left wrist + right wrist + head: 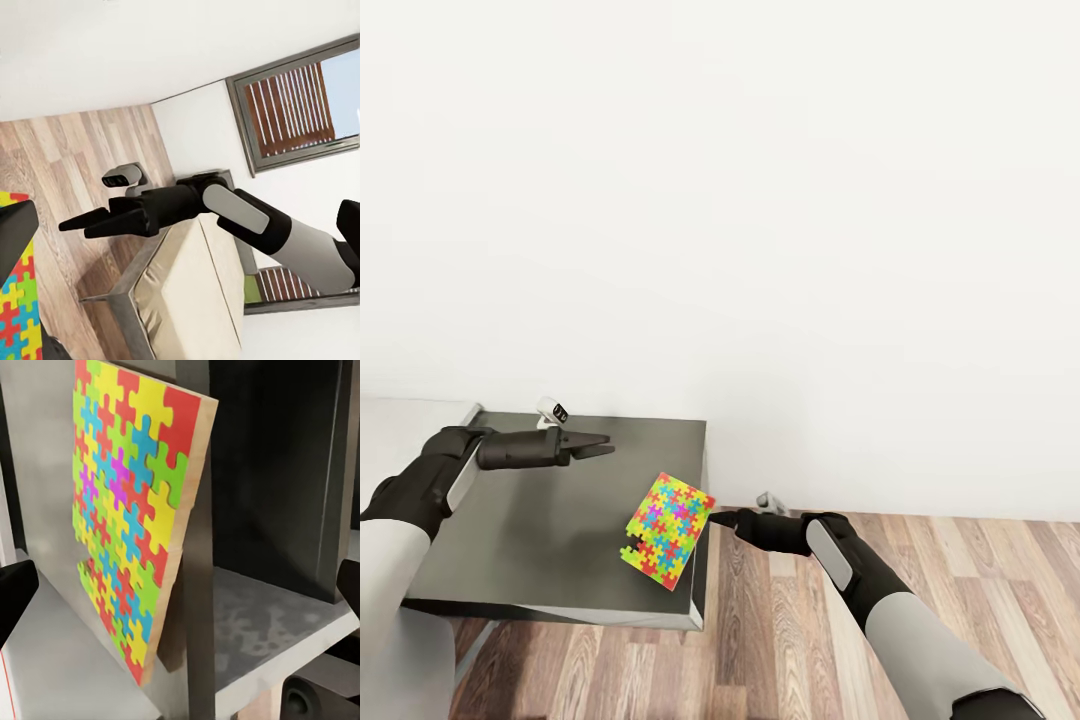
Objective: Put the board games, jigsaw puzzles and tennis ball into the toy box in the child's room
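One jigsaw puzzle (667, 540), a flat sheet of bright interlocking pieces, lies at the right edge of the dark grey table (550, 520), one corner reaching just past the edge. My right gripper (722, 518) is open beside the table, its tips close to the puzzle's right edge and holding nothing. In the right wrist view the puzzle (127, 525) sits straight ahead between the spread fingers (15, 596). My left gripper (603, 446) hovers open and empty over the table's back half, left of the puzzle. The left wrist view shows the right gripper (75, 223) and a piece of the puzzle (15, 315).
A plain white wall (760, 250) stands right behind the table. Wood-plank floor (860, 640) lies to the table's right and front. The left wrist view looks past the right arm to the bed (187, 300) with its beige mattress and a grey-framed window (292, 105).
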Controlling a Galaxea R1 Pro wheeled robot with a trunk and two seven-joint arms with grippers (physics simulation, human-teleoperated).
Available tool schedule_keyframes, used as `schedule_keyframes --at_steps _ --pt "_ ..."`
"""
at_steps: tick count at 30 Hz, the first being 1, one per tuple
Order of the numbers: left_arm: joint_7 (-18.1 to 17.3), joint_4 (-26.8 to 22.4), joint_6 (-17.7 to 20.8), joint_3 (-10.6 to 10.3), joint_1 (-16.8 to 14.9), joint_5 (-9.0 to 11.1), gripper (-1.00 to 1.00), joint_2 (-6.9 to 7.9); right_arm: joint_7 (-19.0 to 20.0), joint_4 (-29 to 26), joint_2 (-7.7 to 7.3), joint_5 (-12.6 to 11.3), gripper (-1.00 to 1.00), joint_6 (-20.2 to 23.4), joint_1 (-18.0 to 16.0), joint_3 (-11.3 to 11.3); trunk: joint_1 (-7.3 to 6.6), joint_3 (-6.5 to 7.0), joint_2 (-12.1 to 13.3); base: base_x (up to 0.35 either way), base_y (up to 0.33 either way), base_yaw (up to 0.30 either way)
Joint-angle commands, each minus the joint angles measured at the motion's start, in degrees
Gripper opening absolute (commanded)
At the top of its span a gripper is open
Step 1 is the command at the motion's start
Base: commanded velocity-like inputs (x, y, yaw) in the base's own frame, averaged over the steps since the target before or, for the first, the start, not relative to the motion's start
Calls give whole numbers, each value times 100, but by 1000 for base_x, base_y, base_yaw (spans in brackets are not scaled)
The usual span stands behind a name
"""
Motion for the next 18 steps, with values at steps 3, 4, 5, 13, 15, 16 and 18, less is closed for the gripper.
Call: schedule_keyframes --at_steps 3,4,5,13,15,16,18 --pt "-20 1 61 -24 -5 17 100 5 2 -3 2 -13 100 26 -4 7 3 -9 -10 0 0 73" --pt "-20 1 61 -24 -5 17 100 4 3 -3 0 -13 100 25 -4 7 3 -9 -10 0 0 158" --pt "-20 1 61 -24 -5 17 100 4 3 -3 0 -13 100 25 -4 5 3 -9 -10 0 0 183" --pt "-20 1 61 -24 -5 17 100 3 3 -3 -2 -13 100 21 -4 -21 3 -9 -10 0 0 163" --pt "-20 1 61 -24 -5 17 100 3 3 -3 -2 -13 100 19 -4 -22 3 -9 -10 0 0 39" --pt "-20 1 61 -24 -5 17 100 3 3 -3 -2 -13 100 19 -4 -22 3 -9 -10 0 0 22" --pt "-20 1 61 -24 -5 17 100 3 3 -3 -2 -13 100 18 -4 -23 3 -9 -10 0 0 13"
